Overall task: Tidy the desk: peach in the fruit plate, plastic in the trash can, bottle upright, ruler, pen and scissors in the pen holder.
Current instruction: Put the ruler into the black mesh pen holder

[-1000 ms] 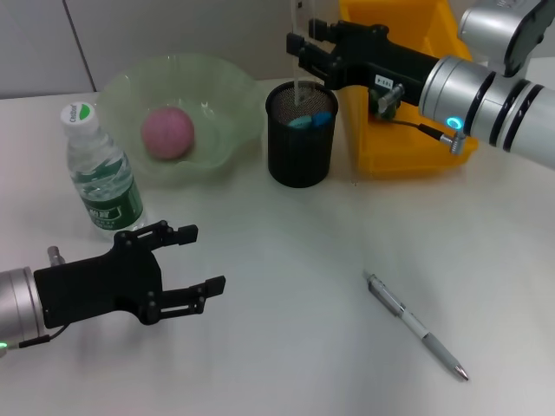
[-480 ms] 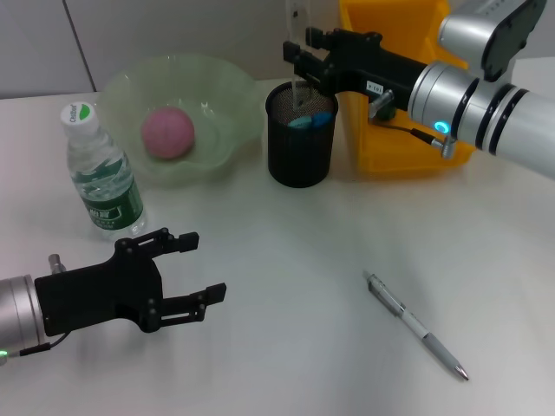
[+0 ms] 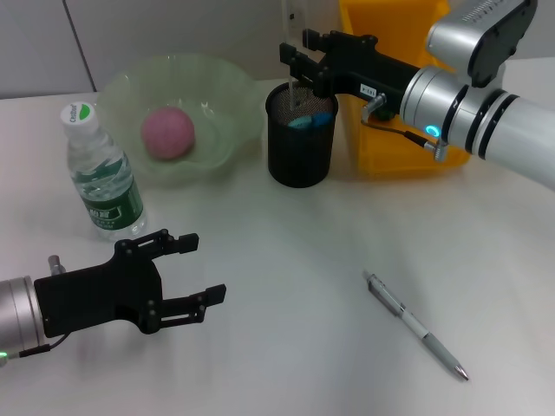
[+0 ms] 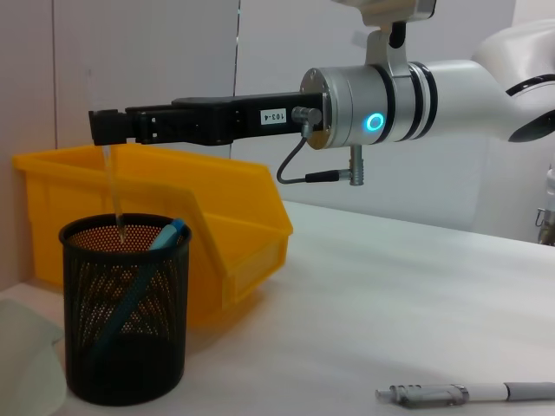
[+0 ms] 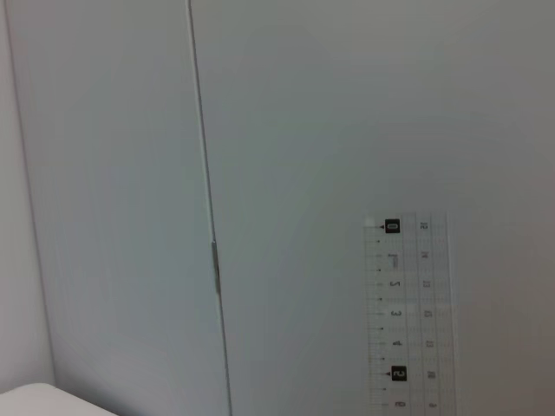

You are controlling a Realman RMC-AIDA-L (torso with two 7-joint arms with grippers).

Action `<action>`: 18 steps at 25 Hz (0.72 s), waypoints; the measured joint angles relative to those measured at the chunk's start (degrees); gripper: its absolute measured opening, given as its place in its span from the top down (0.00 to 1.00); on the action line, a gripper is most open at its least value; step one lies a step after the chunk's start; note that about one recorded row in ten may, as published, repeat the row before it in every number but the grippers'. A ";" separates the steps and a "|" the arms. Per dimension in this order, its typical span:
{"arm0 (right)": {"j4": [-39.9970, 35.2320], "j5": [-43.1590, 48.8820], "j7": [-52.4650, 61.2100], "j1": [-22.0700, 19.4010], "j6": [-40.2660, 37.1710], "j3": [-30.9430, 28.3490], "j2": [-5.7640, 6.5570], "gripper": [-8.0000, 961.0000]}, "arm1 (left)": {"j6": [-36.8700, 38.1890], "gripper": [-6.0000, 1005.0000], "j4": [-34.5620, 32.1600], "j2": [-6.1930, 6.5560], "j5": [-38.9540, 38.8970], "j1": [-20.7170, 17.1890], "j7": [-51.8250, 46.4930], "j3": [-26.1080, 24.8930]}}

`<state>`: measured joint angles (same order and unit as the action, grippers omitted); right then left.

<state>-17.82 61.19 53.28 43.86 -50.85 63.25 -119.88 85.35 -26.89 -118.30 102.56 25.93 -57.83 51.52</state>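
Observation:
My right gripper [image 3: 295, 62] is shut on a clear ruler [image 3: 296, 82] that stands upright with its lower end inside the black mesh pen holder [image 3: 300, 152]. A blue pen leans in the holder. From the left wrist view the ruler [image 4: 112, 186] drops from the right gripper [image 4: 106, 127] into the pen holder [image 4: 126, 347]. A pink peach [image 3: 167, 132] lies in the green fruit plate [image 3: 221, 95]. The bottle [image 3: 101, 173] stands upright. A silver pen [image 3: 416, 325] lies on the table. My left gripper [image 3: 206, 264] hovers open at front left. Plastic is in view.
A yellow bin [image 3: 399, 87] stands to the right of the pen holder, under the right arm. The right wrist view shows the ruler [image 5: 408, 312] against a pale wall. The bottle stands just beyond the left gripper.
The right gripper has shifted a little left and lower with the ruler, still over the pen holder. The left gripper has moved slightly toward the front edge.

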 joint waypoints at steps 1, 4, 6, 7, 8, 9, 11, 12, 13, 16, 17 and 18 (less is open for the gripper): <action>0.02 -0.01 -0.01 0.12 0.31 0.00 0.00 0.53 | 0.00 0.17 0.00 0.00 0.00 0.00 0.00 0.03; 0.59 -0.02 -0.02 0.55 0.70 0.02 0.00 0.53 | 0.00 0.17 0.00 0.00 0.00 0.00 0.00 0.05; 1.06 -0.02 -0.02 0.80 0.80 0.03 0.00 0.53 | 0.00 0.17 0.00 0.01 0.00 0.00 0.00 0.06; 1.14 -0.02 -0.02 0.86 0.81 0.04 0.00 0.53 | 0.00 0.17 0.00 0.00 0.00 0.00 0.00 0.06; 1.18 -0.02 -0.02 0.88 0.82 0.04 0.00 0.52 | 0.00 0.17 0.00 0.00 0.00 0.01 0.00 0.07; 1.22 -0.02 -0.02 0.88 0.83 0.04 0.00 0.52 | 0.00 0.17 0.00 0.01 0.00 0.03 0.00 0.07; 1.33 -0.02 -0.03 0.88 0.84 0.04 0.00 0.52 | 0.01 0.17 0.00 0.00 0.00 0.04 0.00 0.07; 1.36 -0.02 -0.02 0.88 0.84 0.04 0.00 0.52 | 0.03 0.17 0.00 0.00 0.00 0.04 0.00 0.07; 1.37 -0.02 -0.03 0.88 0.85 0.04 0.00 0.52 | 0.05 0.17 0.00 0.00 0.00 0.05 -0.01 0.07; 1.38 -0.02 -0.05 0.88 0.85 0.04 -0.01 0.52 | 0.10 0.17 0.00 0.00 0.00 0.06 0.00 0.08; 1.39 -0.02 -0.07 0.88 0.85 0.04 0.00 0.52 | 0.10 0.17 0.00 0.00 0.00 0.06 0.00 0.08; 1.38 -0.02 -0.10 0.88 0.85 0.04 0.00 0.52 | 0.16 0.17 0.00 0.00 0.00 0.07 0.00 0.08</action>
<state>-16.44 61.17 53.18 44.74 -50.00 63.28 -119.88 85.51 -26.90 -118.30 102.57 25.99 -57.83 51.59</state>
